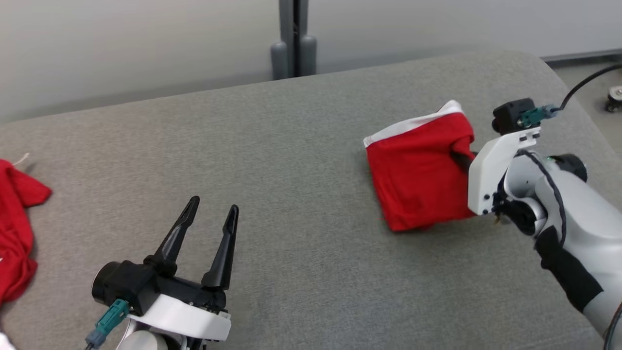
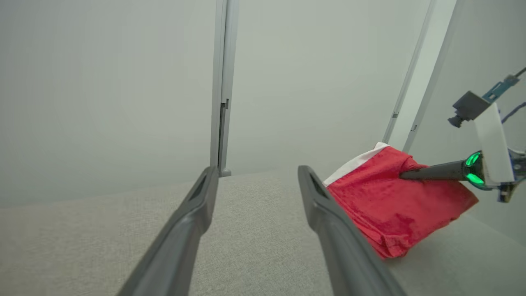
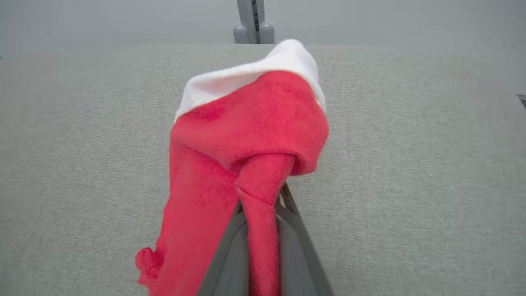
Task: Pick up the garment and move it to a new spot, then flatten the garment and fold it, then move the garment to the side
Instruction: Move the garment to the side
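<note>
The garment (image 1: 418, 170) is red with a white band along one edge, folded into a compact bundle at the right of the grey table (image 1: 291, 160). My right gripper (image 1: 461, 158) is shut on its right side, and the cloth is bunched up and lifted there. In the right wrist view the red garment (image 3: 246, 139) drapes over the closed fingers (image 3: 287, 238), white band on top. The left wrist view shows the garment (image 2: 394, 201) pinched by the right gripper (image 2: 404, 174). My left gripper (image 1: 209, 221) stands open over bare table at the lower left, holding nothing; its fingers (image 2: 193, 213) frame bare surface.
A second red cloth (image 1: 14, 223) lies at the table's left edge. A grey post (image 1: 294, 39) stands behind the table's far edge against a pale wall. A black cable (image 1: 583, 82) runs from the right wrist past the table's rounded right corner.
</note>
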Tool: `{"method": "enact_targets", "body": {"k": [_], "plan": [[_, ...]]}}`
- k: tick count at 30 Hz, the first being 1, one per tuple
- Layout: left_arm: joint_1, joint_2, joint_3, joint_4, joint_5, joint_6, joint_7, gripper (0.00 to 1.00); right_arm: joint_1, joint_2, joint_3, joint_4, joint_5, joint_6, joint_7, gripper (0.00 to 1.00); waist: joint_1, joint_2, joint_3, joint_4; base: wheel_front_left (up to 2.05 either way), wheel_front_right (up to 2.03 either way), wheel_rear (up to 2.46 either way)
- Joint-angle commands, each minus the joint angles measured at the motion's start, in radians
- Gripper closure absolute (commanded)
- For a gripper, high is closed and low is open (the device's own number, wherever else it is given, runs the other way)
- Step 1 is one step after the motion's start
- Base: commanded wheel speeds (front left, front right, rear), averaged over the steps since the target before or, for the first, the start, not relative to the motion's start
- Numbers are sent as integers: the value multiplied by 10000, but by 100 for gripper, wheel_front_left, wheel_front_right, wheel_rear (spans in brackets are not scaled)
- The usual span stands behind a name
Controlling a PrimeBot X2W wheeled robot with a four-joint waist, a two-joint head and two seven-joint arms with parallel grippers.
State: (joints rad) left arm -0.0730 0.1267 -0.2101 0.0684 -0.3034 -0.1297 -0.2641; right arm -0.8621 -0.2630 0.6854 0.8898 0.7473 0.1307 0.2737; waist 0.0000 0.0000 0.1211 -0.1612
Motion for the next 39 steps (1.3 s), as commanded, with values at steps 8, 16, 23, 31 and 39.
{"method": "enact_targets", "body": {"k": [8,16,23,31,39], "plan": [[-760,619,-768,-124,-255,-14,-3,0,-1735,-494,583,1256,-443,0,-544,100,0,0,1478,-1349,0,0,0],[-1093,1014,-898,-190,-342,-13,-1,0,-2994,-633,1121,2283,-1209,0,-758,100,0,0,2138,-1525,0,0,0],[-1234,1154,-950,-127,-497,-15,-2,0,-3605,-485,1182,3345,-1759,0,-1220,0,0,0,2388,-1383,0,0,0],[-1000,981,-775,-35,-516,-13,-1,0,-3696,-316,1382,3722,-2262,0,-1838,0,0,0,1904,-1244,0,0,0],[-650,690,-596,16,-448,-15,-2,0,-3902,-235,1464,3718,-2502,0,-2689,0,0,0,1138,-1118,0,0,0]]}}
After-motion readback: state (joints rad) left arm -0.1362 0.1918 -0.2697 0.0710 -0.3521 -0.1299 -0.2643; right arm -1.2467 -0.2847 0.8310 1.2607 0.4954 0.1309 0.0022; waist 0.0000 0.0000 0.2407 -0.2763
